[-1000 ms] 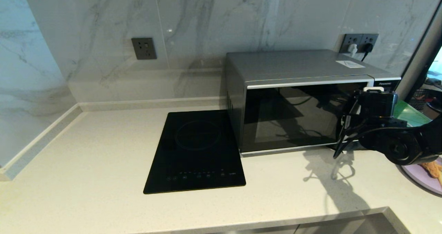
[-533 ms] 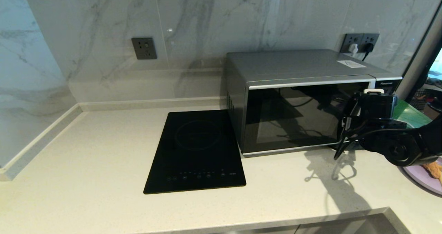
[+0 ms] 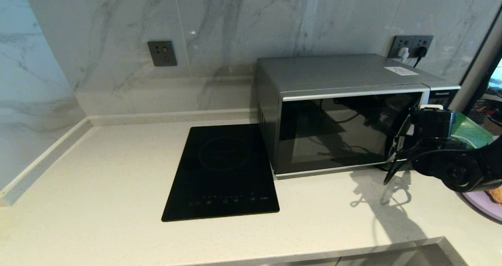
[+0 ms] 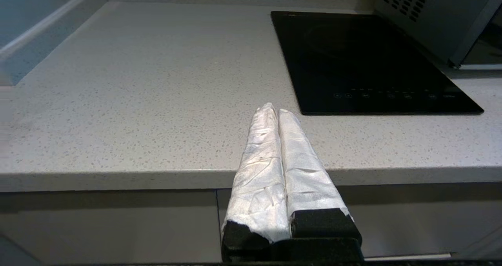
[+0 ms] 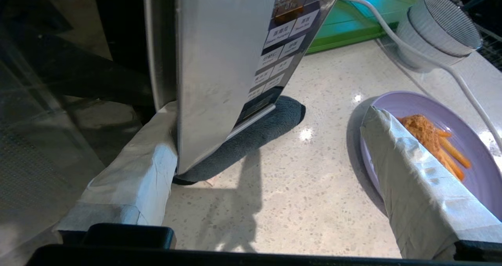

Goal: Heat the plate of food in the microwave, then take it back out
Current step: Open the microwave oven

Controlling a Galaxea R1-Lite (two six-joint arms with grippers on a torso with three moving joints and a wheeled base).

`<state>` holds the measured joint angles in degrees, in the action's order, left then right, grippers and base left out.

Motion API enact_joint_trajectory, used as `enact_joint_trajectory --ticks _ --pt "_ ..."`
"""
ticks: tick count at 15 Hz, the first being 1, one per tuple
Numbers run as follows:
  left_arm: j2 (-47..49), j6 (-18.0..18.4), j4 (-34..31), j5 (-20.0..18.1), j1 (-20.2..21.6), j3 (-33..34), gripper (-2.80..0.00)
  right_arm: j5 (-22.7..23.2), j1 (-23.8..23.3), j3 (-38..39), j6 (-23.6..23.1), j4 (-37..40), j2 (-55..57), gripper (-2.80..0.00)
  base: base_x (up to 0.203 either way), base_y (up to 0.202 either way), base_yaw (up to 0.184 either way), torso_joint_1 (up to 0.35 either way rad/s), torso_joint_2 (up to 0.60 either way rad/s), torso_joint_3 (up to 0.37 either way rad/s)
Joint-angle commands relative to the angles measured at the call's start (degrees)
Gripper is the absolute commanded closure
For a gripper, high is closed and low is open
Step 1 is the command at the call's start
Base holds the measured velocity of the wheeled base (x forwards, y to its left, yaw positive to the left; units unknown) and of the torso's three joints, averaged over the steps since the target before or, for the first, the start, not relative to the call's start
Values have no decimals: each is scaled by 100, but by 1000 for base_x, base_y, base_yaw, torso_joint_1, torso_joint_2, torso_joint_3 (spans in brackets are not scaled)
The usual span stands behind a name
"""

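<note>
**Right gripper at the door handle**

While the microwave stands shut on the counter, the right gripper gapes wide, one finger hooked behind its handle. Just right sits the plate. Left gripper hangs pinched together off the counter's edge.

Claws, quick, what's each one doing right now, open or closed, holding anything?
Left claw: closed, empty, parked at the counter edge.
Right claw: open, holding nothing, one finger behind the microwave handle, the other over the plate.

Silver-grey microwave; lilac plate; black hob; marble-veined wall
</note>
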<state>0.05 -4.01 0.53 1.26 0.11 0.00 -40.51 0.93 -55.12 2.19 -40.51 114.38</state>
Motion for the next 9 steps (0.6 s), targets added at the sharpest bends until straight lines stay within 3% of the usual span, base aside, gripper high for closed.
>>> enact_joint_trajectory --ticks 1,9 --pt "4 -3 0 6 -2 0 0 -10 13 69 0 -18 -177 -280 0 0 0 0 0 0" --pt "4 -3 0 6 -2 0 0 -10 -12 -113 -26 -282 148 -280 0 0 0 0 0 0"
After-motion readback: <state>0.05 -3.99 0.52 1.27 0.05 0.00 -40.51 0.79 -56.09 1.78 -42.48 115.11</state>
